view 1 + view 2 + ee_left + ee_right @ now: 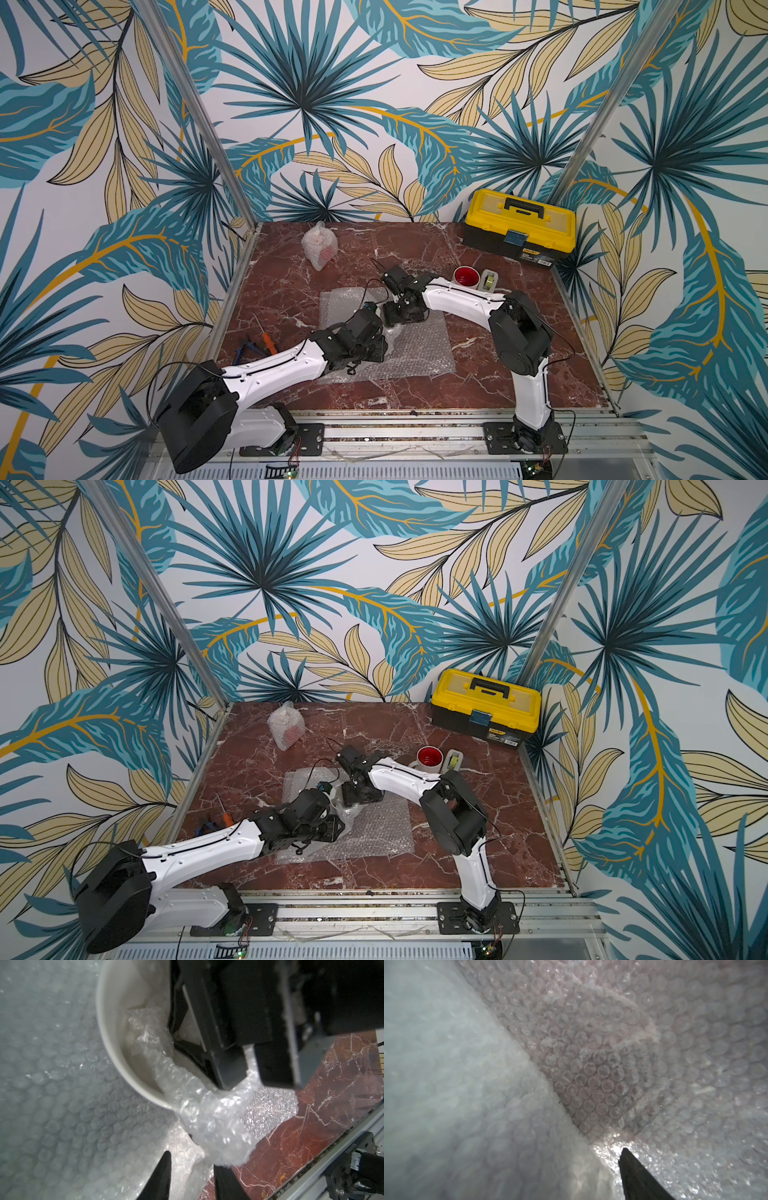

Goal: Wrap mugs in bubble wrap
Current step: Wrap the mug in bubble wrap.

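Black left gripper (193, 1159): fingers apart, crumpled bubble wrap (214, 1124) between; grip unclear.
Right gripper (252, 1082): just opposite; hold unclear.
Mug (112, 1022): white inside, between both grippers, wrap tucked in.
Table (478, 382): marble; wrap sheet spread mid-surface.

Bubble wrap (207, 1122) is clear crinkly plastic, the mug (108, 1043) smooth glazed ceramic, the tabletop (311, 1126) polished marble.

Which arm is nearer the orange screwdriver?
Left. The left arm runs right beside the screwdriver; the right arm is beyond the bubble wrap, well away.
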### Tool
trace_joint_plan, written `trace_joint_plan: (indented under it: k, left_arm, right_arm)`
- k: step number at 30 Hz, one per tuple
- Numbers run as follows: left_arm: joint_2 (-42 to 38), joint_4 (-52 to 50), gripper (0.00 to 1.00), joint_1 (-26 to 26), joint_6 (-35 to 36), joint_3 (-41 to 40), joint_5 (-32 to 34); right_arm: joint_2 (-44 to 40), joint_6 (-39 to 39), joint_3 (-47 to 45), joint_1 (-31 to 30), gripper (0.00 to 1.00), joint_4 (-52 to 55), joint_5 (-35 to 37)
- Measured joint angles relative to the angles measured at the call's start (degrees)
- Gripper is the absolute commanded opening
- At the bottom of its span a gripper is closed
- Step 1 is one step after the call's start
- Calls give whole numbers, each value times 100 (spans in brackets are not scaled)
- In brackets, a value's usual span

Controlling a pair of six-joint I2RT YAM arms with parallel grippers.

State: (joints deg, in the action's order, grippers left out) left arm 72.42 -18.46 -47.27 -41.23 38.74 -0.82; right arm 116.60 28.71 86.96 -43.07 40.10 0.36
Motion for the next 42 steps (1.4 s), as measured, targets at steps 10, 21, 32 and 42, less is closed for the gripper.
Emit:
trace_joint_plan:
  k: [10,21,32,42]
  left_arm:
    - [-671,-63,0,-17,-538,-315,376]
    - [-205,-238,2,-17,-1325,-551,710]
    - [-586,-1493,63,-11,-1971,-457,1231]
    - [-1486,-3075,76,479,-2859,-505,1816]
  right_arm:
    - [11,0,0,0,71,2,0]
    - [31,0,0,-7,71,9,-46]
    - [33,-7,0,-2,71,33,-83]
    - [33,-13,0,-2,71,31,-87]
